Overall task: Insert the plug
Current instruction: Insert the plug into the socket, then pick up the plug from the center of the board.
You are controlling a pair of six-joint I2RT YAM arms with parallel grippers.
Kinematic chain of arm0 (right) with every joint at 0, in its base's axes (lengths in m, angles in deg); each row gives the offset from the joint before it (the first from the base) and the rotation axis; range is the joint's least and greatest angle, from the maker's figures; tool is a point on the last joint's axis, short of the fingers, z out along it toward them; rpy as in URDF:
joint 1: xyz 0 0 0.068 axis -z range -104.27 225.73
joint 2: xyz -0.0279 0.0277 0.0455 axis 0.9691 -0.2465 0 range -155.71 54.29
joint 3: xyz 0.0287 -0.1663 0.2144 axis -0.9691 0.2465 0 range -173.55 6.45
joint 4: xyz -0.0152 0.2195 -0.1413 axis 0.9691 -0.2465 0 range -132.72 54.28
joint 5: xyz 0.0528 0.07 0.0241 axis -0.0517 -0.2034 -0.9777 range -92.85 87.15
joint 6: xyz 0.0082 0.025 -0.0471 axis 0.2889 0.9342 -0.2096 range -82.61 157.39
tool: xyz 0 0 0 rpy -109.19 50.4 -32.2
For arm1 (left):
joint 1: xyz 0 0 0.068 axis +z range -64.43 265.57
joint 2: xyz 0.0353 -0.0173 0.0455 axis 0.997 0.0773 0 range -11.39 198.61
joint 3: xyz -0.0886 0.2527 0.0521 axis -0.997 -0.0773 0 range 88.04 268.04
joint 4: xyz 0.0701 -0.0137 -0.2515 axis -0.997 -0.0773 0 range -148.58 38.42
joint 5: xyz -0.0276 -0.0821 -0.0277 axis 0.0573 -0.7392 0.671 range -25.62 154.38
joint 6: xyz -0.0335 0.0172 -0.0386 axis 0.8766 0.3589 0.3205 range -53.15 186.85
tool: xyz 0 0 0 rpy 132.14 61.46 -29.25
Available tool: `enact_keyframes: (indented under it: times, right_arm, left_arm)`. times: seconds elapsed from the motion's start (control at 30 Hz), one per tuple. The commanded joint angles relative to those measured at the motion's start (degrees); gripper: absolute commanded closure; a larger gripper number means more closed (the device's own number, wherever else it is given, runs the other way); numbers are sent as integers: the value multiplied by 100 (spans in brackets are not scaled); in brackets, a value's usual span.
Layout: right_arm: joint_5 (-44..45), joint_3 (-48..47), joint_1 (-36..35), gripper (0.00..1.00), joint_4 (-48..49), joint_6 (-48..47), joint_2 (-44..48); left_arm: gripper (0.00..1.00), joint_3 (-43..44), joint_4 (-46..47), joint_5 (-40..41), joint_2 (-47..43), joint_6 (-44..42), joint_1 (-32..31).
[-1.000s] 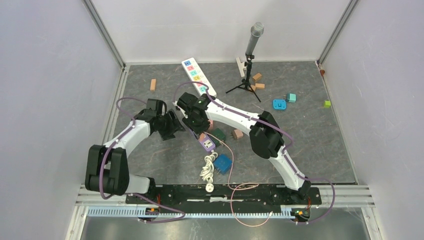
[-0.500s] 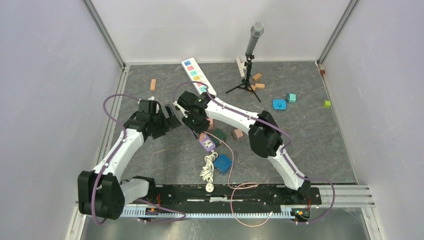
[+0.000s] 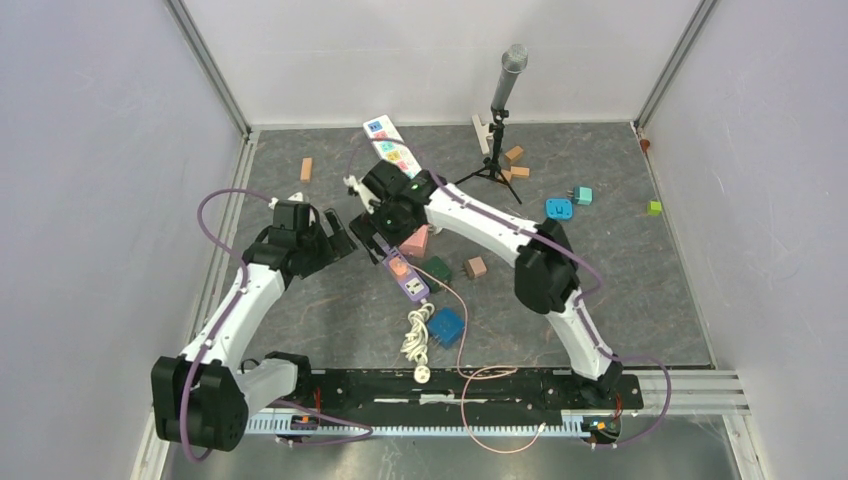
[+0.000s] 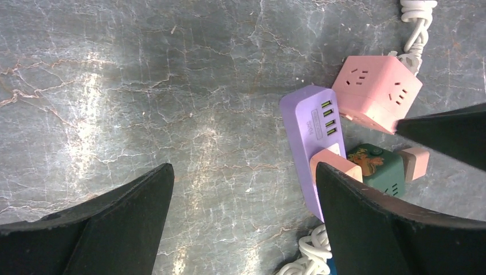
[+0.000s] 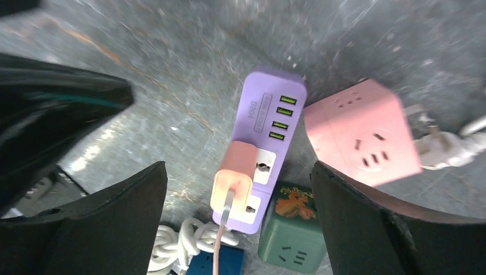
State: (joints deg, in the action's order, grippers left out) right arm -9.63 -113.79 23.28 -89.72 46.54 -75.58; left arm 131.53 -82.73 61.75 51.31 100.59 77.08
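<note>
Left gripper [image 4: 245,166]: jaws spread wide and holding nothing; between its fingers we see only the grey table [image 4: 143,86].
Right gripper [image 5: 238,165]: jaws equally wide and empty, hanging above the strip without touching it.
Plug [image 5: 234,177]: peach-coloured, standing in the purple power strip [image 5: 269,126] in the socket next to its four USB ports. It appears fully seated, though the blurred wrist view leaves us unsure.
Cord [image 5: 222,232]: thin and pinkish, running from the plug toward the near edge.
Neighbours: a pink cube socket [image 5: 361,140] just beside the strip's USB end, a green cube socket [image 5: 292,226] by its other end, and a coiled white cable [image 3: 415,335] nearby.
</note>
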Motion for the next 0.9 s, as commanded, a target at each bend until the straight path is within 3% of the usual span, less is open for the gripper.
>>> enact_keyframes:
  times: [0.0,0.17,0.53,0.67,0.87]
  right_arm:
    - [-290,173,259,2,883,175,1234]
    - [-151,1134,642,2,1165,157,2168]
    - [560,3901,1797,2,1720,137,4160]
    - [112,4966,2359,2,1950,365,4636]
    - [-938,6531,3155,2,2542,885,5288]
  left_arm:
    - [0,73,84,11,-220,-80,-21]
    - [0,61,45,123,-465,99,-14]
    - [0,-130,770,-966,-941,695,-30]
    - [0,-147,1199,-1539,-651,878,-139]
    - [1,135,1635,-1575,41,1047,-829]
